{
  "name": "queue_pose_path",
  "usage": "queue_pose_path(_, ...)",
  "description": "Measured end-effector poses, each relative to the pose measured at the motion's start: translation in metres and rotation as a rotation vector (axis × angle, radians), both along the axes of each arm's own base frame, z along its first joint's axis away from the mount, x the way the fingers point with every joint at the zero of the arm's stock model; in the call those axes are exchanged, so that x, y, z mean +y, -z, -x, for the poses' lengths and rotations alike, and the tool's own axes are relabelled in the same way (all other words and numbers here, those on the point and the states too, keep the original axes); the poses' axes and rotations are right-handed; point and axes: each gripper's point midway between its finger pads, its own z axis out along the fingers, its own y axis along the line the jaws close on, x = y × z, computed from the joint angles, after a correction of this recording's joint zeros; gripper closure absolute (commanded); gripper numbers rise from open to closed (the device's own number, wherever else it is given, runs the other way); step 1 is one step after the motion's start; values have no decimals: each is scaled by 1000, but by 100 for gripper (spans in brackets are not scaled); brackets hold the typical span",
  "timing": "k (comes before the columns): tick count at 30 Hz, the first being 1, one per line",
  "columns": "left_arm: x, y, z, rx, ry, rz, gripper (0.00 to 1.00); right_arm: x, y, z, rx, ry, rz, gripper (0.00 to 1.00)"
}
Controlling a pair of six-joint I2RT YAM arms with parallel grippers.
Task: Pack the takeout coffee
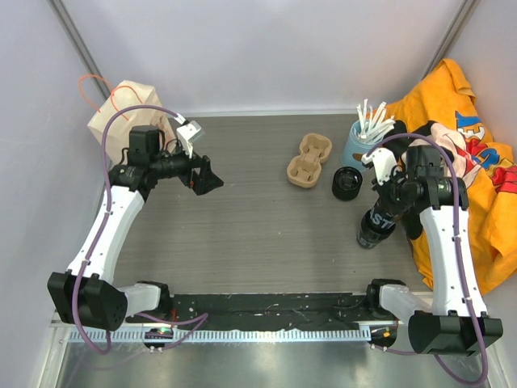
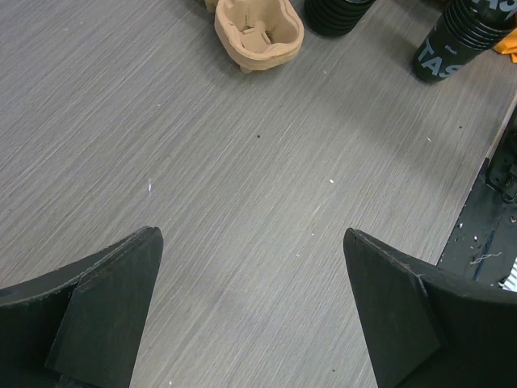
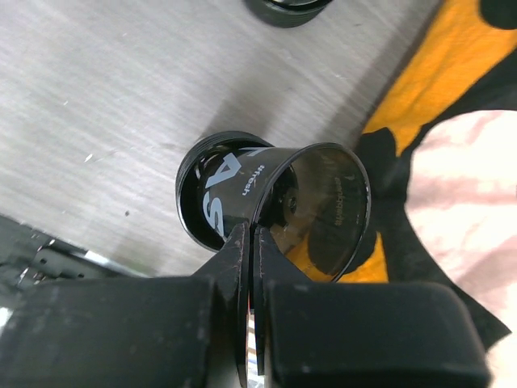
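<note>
The small round black thing with a dark inside is a stack of lids. It stands on the table just right of the tan cardboard carrier (image 1: 309, 161). Its ribbed side shows at the top of the left wrist view (image 2: 335, 14), next to the carrier (image 2: 258, 32), and its edge shows in the right wrist view (image 3: 287, 8). My right gripper (image 3: 253, 230) is shut on the rim of a taller glossy black coffee cup with white lettering (image 3: 234, 190), nearer than the lids (image 1: 374, 229). My left gripper (image 2: 250, 234) is open and empty over bare table at the left (image 1: 206, 174).
A blue cup of white stirrers (image 1: 362, 141) stands behind the lids. An orange printed cloth (image 1: 472, 162) covers the right side. A beige paper bag (image 1: 121, 109) sits at the back left corner. A black rail (image 1: 275, 311) runs along the near edge.
</note>
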Motion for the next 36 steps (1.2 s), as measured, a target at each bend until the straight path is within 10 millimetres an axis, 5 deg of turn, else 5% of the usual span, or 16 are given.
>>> queue_pose_path(19, 0, 0, 0, 0, -1, 0, 0, -7, -21, -8, -110, 36, 31, 99)
queue_pose_path(36, 5, 2, -7, 7, -54, -13, 0, -1, -88, -21, -252, 3, 18, 99)
